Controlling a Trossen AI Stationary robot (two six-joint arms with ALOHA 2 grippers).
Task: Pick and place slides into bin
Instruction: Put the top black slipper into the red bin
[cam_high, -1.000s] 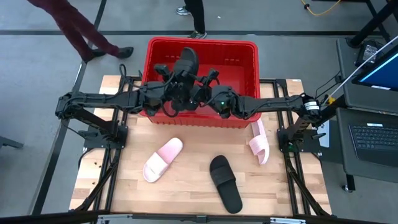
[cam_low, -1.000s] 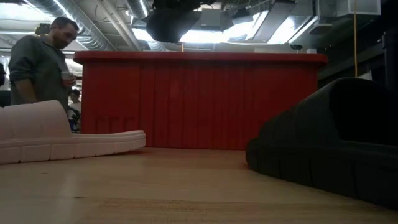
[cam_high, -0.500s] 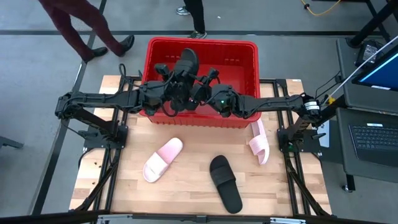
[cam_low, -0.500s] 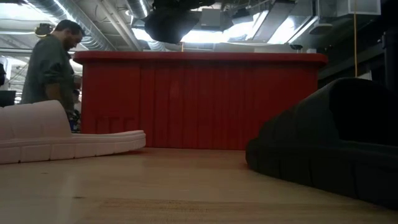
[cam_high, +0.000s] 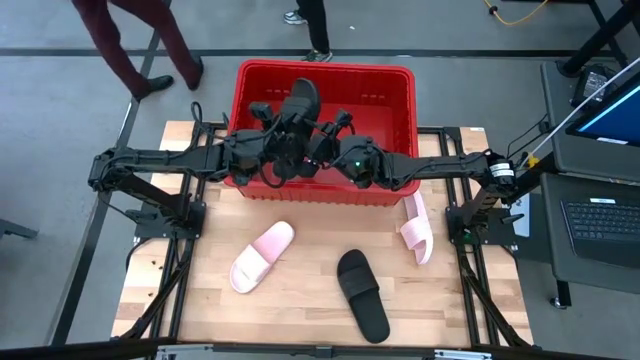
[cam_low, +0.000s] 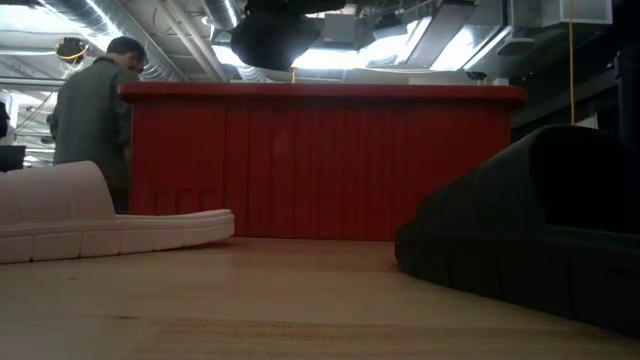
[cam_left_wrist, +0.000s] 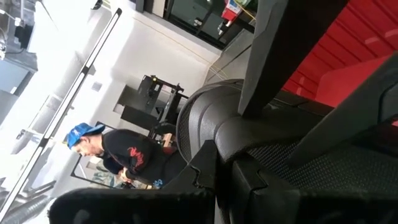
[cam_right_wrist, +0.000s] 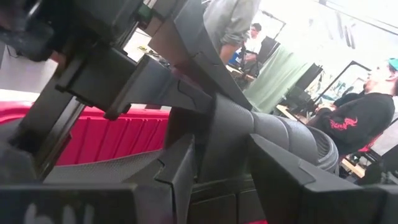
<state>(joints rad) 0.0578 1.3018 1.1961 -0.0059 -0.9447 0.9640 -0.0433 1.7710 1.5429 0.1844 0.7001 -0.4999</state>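
Behind the wooden table a person in dark red trousers walks on the grey floor, and that person's legs have moved a little to the right since a second ago. From table height, a person in a grey-green top now stands closer to the red bin and is turned away. The arms and the slides have not moved.

One black slide hangs in the air over the bin, above the left half of it. Both grippers are at it. The left gripper is pressed together on the black slide, its fingers squeezing the strap. The right gripper stands partly open, with the same slide between its fingers.

Both arms stretch in from the table's sides, flat and straight, and meet over the bin's near wall.

Three slides lie on the table in front of the bin. A pink slide lies to the left, a second black slide lies in the middle, and another pink slide lies on its side near the bin's right corner.
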